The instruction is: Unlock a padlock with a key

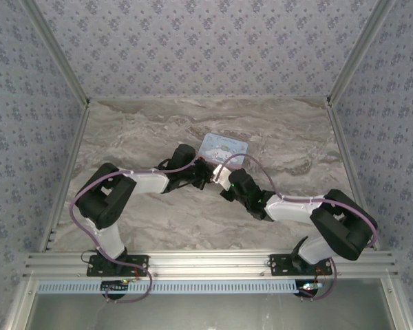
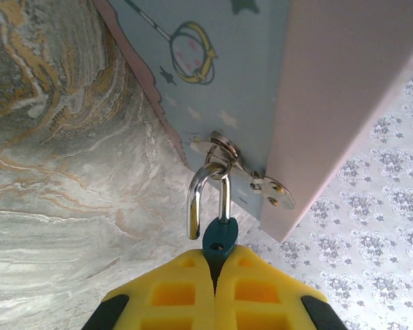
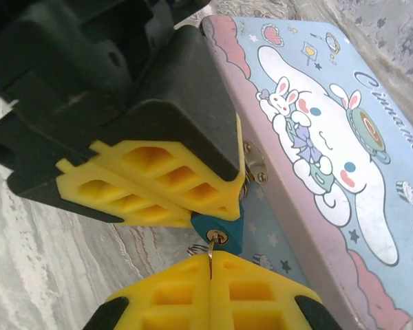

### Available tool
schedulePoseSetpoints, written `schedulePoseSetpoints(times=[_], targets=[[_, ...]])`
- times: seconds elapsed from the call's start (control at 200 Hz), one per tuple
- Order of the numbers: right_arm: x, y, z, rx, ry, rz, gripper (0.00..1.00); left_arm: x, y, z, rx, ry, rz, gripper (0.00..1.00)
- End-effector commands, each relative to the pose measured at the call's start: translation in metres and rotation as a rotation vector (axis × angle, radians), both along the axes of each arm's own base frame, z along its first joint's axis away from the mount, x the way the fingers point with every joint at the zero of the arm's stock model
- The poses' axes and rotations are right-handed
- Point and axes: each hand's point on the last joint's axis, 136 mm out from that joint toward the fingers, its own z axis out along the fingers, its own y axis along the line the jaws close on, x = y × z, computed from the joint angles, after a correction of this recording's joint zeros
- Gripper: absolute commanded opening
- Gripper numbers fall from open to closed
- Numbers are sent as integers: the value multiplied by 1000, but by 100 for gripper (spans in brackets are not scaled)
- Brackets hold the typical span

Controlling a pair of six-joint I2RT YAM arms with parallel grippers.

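Top external view gives the general layout: on the marble table [image 1: 124,137] the left arm [image 1: 148,182] and the right arm [image 1: 289,206] reach inward and meet at the near edge of the pale-blue tin box [image 1: 224,146]. From this height, the small things between the fingertips are hard to make out. Left wrist view brings the detail. The left gripper [image 2: 215,265] has its yellow fingers [image 2: 175,292] pressed together on the teal body of the padlock [image 2: 219,239]. The shackle [image 2: 205,196] rises from the body and passes through the metal hasp [image 2: 251,180] on the front of the box. Its left leg ends just beside the body, and I cannot tell if it is seated. Right wrist view adds the right gripper [image 3: 210,275], nearly closed, pinching the thin silvery key [image 3: 210,251]. The upper end of the key meets the brass keyhole of the padlock. The pads hide most of the key, so its depth is unclear. The cartoon lid is cut off at the right edge.
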Motion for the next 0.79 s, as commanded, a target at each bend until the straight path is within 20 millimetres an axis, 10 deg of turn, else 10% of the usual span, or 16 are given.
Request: schedulePoseSetpoints(times=[0.0, 0.165, 0.39, 0.789], targets=[[-6, 14, 0, 156, 73, -3, 0, -5, -15, 17, -62, -23, -49, 0], [-8, 12, -7, 215, 135, -35, 0, -5, -14, 15, -56, -23, -50, 0], [-12, 9, -15, 355, 277, -114, 0, -5, -8, 19, -34, -49, -57, 40], [-18, 2, -13, 694, 535, -213, 0, 1, 51, 50, 142, -164, 1, 61]])
